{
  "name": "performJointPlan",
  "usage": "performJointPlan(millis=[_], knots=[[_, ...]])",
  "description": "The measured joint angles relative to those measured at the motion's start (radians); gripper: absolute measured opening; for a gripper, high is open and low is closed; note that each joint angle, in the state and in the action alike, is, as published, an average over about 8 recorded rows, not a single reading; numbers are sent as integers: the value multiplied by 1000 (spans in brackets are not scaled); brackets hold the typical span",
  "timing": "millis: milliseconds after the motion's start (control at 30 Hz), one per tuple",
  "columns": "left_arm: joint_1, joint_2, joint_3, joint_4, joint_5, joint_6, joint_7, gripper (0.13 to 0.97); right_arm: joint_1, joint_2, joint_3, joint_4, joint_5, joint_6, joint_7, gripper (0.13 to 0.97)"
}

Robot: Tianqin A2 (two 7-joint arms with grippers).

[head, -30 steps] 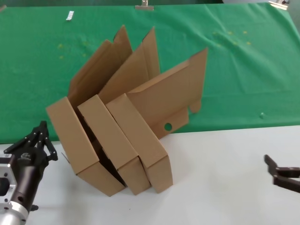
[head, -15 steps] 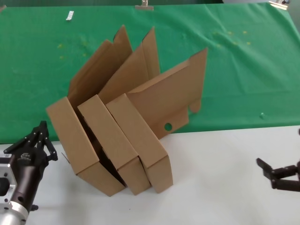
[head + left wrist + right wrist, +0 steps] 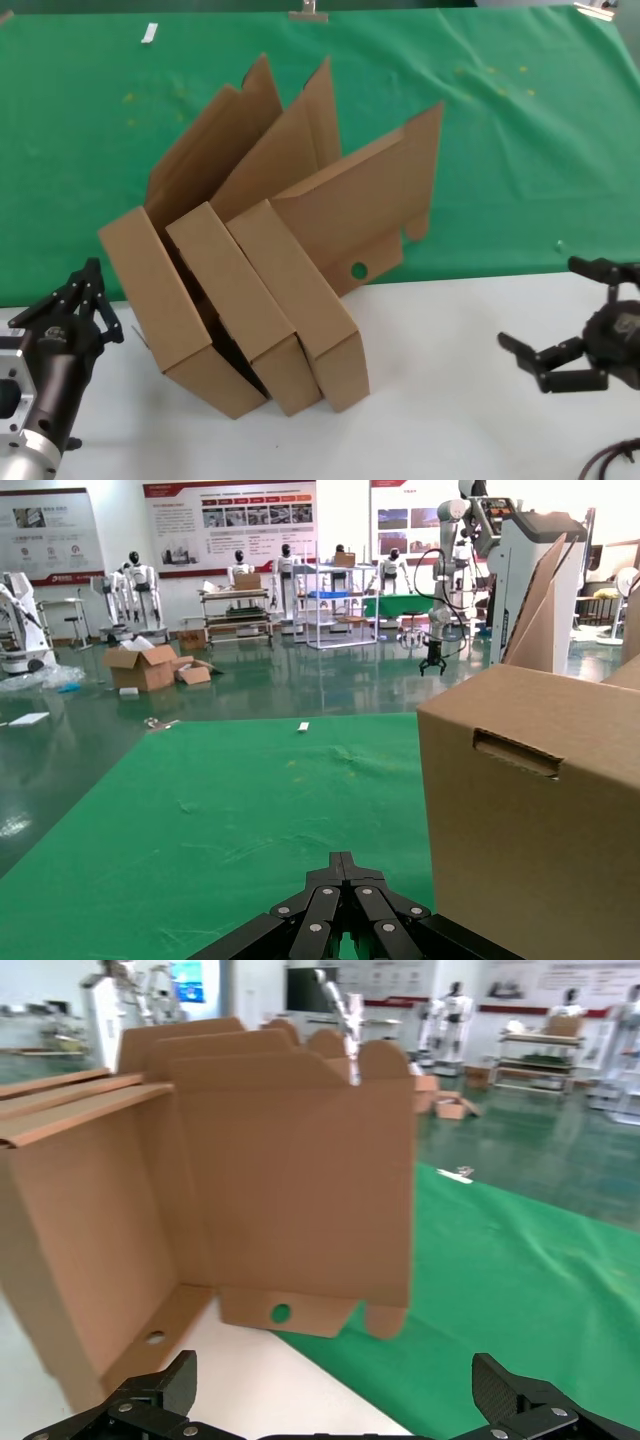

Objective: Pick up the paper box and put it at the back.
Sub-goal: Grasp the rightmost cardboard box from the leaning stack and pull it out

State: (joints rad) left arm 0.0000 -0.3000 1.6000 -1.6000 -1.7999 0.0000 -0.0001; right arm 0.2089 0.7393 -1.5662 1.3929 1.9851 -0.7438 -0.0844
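Head view showed the right end effector (image 3: 560, 365) spread wide near the bench's (image 3: 450, 380) right edge, well apart from the paper box (image 3: 300, 290), rightmost of three leaning mid-bench. It should approach squarely, gripping one wall. The left end effector (image 3: 75, 305) sat closed, parked.

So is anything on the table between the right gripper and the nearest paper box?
Nothing visible. The right gripper, open, hovers over bare white tabletop beside the paper box, the rightmost of three leaning together. The left gripper waits at the stack's other side.
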Motion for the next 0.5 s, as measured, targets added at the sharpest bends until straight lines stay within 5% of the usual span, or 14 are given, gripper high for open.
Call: performJointPlan(millis=[500], knots=[[0,0,0,0,0,0,0,144,370,-127,-169,-435,-15,-344,-160,966]])
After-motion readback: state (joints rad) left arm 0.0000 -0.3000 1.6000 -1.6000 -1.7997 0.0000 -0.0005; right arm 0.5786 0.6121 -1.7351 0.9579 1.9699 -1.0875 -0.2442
